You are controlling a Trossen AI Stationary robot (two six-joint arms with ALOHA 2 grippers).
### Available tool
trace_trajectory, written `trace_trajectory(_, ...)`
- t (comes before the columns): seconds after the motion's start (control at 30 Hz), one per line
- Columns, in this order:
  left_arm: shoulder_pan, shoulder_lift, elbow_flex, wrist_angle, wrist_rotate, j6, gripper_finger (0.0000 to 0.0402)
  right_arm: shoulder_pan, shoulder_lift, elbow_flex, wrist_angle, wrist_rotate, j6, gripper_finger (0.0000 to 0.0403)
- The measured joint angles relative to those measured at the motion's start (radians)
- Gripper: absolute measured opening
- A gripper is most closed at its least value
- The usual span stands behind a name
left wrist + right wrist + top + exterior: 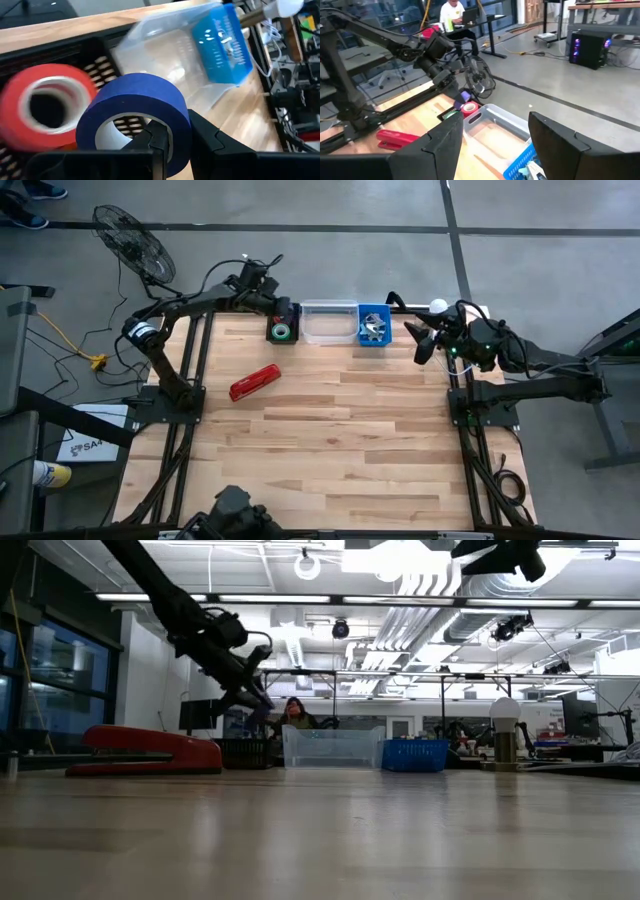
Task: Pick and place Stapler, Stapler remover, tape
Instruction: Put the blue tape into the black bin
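Blue tape roll (pixel 137 112): ring of matte paper tape on a pale core, stiff, probably light. Held over the black basket (pixel 60 47) by the left gripper (pixel 172 137), its fingers pinched through the roll's wall, one inside the core, one outside. That wall is the sensible hold; the curved outer face would likely slip.

Red tape roll (pixel 47 105): glossy ring with a white core, lying in the same slotted black basket, just beside the blue roll.

Stapler (pixel 255 382): long, narrow, bright red, hard shell, lying flat on the bare wood table (pixel 330 450), well apart from the bins. Likely the heaviest item; best taken across its narrow middle, since the ends would tip it.

Clear bin (pixel 329 323): thin, see-through plastic, between the black basket and the blue basket (pixel 374 325), which holds a metal piece, perhaps the staple remover.

Right gripper (pixel 425 342): fingers spread, holding nothing, raised near the blue basket.
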Motion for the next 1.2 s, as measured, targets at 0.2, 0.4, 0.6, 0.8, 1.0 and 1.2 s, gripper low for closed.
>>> trace_trajectory(0.2, 0.018, 0.0, -0.035, 0.075, 0.046, -0.012, 0.0038, 0.0, 0.0, 0.0, 0.0, 0.059, 0.0, 0.0217)
trace_trajectory(0.4, 0.018, 0.0, -0.035, 0.077, -0.035, -0.023, 0.0038, 0.0, 0.0, 0.0, 0.0, 0.075, 0.011, 0.0216)
trace_trajectory(0.6, 0.016, 0.006, -0.035, 0.076, -0.034, -0.026, 0.0038, 0.0, 0.0, 0.0, -0.004, 0.075, 0.029, 0.0217)
trace_trajectory(0.8, 0.003, 0.061, -0.035, 0.089, -0.026, -0.051, 0.0038, 0.0, 0.0, 0.0, -0.005, 0.091, 0.046, 0.0217)
trace_trajectory(1.0, -0.004, 0.073, -0.034, 0.12, -0.03, -0.059, 0.0058, 0.0, 0.0, 0.0, -0.007, 0.09, 0.054, 0.0216)
trace_trajectory(1.2, -0.002, 0.074, -0.034, 0.145, -0.002, -0.06, 0.0039, 0.0, 0.0, 0.0, -0.017, 0.09, 0.078, 0.0216)
